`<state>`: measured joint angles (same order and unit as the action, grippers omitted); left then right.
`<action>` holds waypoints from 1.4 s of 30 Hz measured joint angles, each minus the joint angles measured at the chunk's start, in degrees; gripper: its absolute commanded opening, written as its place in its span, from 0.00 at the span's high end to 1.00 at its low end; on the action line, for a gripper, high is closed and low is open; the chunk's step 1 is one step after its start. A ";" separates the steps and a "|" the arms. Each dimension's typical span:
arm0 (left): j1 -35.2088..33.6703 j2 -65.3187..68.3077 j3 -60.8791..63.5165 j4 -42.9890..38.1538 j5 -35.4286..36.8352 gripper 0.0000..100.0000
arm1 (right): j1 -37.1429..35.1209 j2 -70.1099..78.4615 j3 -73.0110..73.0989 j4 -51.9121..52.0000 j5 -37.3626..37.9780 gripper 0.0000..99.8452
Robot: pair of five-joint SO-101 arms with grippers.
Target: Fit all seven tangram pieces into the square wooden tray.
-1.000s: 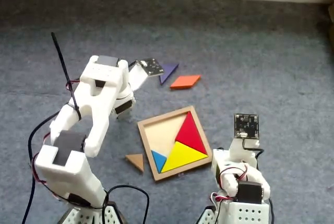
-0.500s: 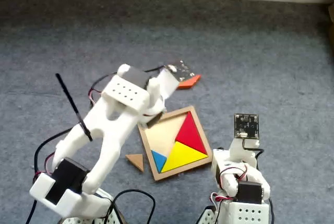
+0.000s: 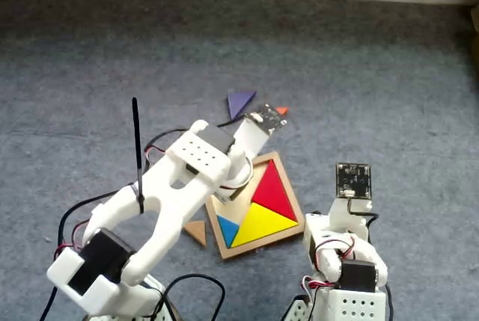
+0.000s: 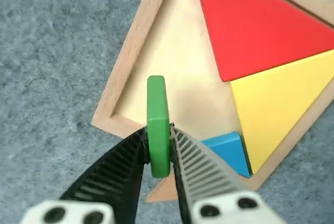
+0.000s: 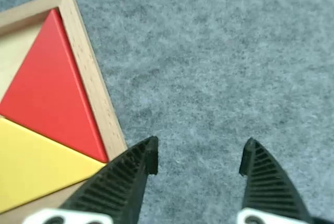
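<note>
Left arm (image 3: 179,186) bent over square wooden tray (image 4: 130,51), left tool (image 4: 158,151) clamped on flat green piece (image 4: 158,119) held edgewise, right tool (image 5: 201,158) apart beside tray.

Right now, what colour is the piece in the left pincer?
Green. The piece shows best in the left wrist view, clamped in the left pincer.

The square wooden tray (image 4: 131,51) is set cornerwise near the desk's near edge, with a red triangle (image 3: 273,190), a yellow triangle (image 3: 262,224) and a small blue triangle (image 3: 227,229) laid flat inside. A green piece (image 4: 157,104) is gripped on edge in the left claw (image 4: 158,132) above the tray's bare floor. A tan triangle (image 3: 196,231) is laid beside the tray's near-left side; a purple triangle (image 3: 239,102) and a partly hidden orange piece (image 3: 281,111) are seen beyond its far corner.
</note>
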<state>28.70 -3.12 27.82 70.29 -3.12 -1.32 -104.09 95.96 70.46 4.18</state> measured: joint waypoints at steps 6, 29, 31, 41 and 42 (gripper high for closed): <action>5.54 0.00 1.14 -0.35 0.79 0.96 | 0.00 0.00 0.00 0.00 0.00 0.75; -0.35 -0.44 3.08 -1.93 6.07 0.79 | 0.00 0.00 0.00 0.00 0.00 0.75; -0.35 -0.79 3.08 -1.93 5.54 0.79 | 0.00 0.00 0.00 0.00 0.00 0.75; -1.05 -0.79 1.49 -2.11 4.66 0.79 | 0.00 0.00 0.00 0.00 0.00 0.75; -1.58 -0.79 1.23 -2.29 4.04 0.80 | 0.00 0.00 0.00 0.00 0.00 0.75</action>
<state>27.12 -3.91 29.05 68.00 0.92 -1.32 -104.09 95.96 70.46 4.18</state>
